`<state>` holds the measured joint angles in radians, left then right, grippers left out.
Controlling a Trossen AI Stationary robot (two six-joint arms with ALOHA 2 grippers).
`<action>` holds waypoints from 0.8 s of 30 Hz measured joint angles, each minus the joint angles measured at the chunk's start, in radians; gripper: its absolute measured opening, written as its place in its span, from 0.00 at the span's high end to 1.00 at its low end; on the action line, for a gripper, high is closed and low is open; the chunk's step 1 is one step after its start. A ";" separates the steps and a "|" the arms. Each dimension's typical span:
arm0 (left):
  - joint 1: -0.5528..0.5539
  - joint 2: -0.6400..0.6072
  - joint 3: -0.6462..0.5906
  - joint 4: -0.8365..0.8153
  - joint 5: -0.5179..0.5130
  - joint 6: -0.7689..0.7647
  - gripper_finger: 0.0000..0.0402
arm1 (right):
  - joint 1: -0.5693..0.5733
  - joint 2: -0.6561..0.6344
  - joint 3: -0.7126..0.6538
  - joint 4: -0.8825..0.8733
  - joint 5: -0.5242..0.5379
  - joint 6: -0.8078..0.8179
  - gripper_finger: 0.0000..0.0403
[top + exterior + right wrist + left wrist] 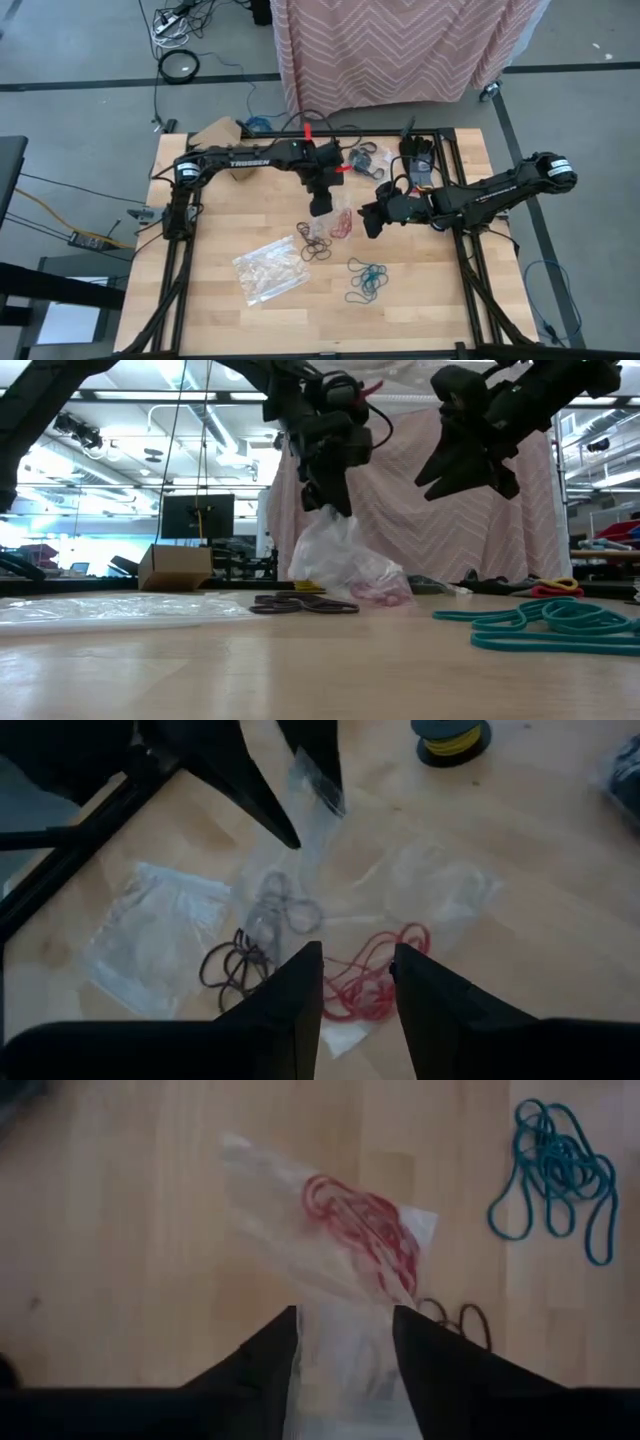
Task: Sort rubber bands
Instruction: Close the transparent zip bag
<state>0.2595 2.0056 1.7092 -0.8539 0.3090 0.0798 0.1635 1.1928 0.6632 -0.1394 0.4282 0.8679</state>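
Lying inside a clear plastic bag (pixel 345 1260), the red rubber bands (pixel 365 1230) sit just beyond the left gripper (pixel 345 1342), whose fingers stand apart with the bag's upper end hanging between them; whether the pads press the plastic cannot be told. In the low view that bag (pixel 345 565) hangs from the left gripper (pixel 330 490) down to the table, its bottom resting on the wood. Just to one side of the bag lie the dark brown rubber bands (pixel 315 243) in a loose cluster, and farther out, nearer the table's front edge, the teal rubber bands (pixel 367 278) lie in a tangle. A second clear bag (pixel 270 268) lies flat on the wood on the far side of the brown ones. The right gripper (pixel 372 220) hangs in the air close beside the left one, above the table, its fingers (pixel 290 990) a little apart with nothing between them. The table (pixel 200 300) is pale butcher-block wood framed by dark rails. At its back edge lie a small cardboard box (pixel 218 133) and a clutter of dark items (pixel 368 158). Behind the table hangs a pink cloth with a zigzag pattern (pixel 400 50), and cables (pixel 180 40) trail over the grey floor.
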 joint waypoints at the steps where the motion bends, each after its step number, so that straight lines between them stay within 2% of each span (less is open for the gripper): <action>1: 0.009 -0.006 0.000 -0.006 0.002 0.012 0.57 | 0.000 0.000 0.000 0.001 0.004 -0.003 0.72; 7: 0.061 -0.036 0.002 0.024 0.002 0.072 0.51 | -0.001 0.001 0.000 -0.001 0.028 -0.016 0.72; 12: 0.116 -0.052 0.002 -0.082 -0.024 0.128 0.51 | -0.001 0.001 0.000 -0.007 0.025 -0.015 0.72; 15: 0.147 -0.052 -0.016 -0.207 0.097 0.172 0.51 | 0.000 0.001 0.000 -0.015 0.024 0.003 0.72; 18: 0.152 -0.065 -0.112 -0.244 0.211 0.171 0.51 | 0.000 0.001 0.000 -0.016 0.024 0.003 0.72; 22: 0.153 -0.079 -0.281 -0.158 0.313 0.063 0.51 | 0.000 0.001 0.000 -0.019 0.024 0.004 0.72; 24: 0.153 -0.079 -0.353 -0.079 0.326 0.007 0.51 | 0.000 0.001 0.000 -0.019 0.024 0.004 0.72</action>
<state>0.4127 1.9269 1.3563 -0.9325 0.6349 0.0871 0.1638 1.1934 0.6632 -0.1589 0.4526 0.8715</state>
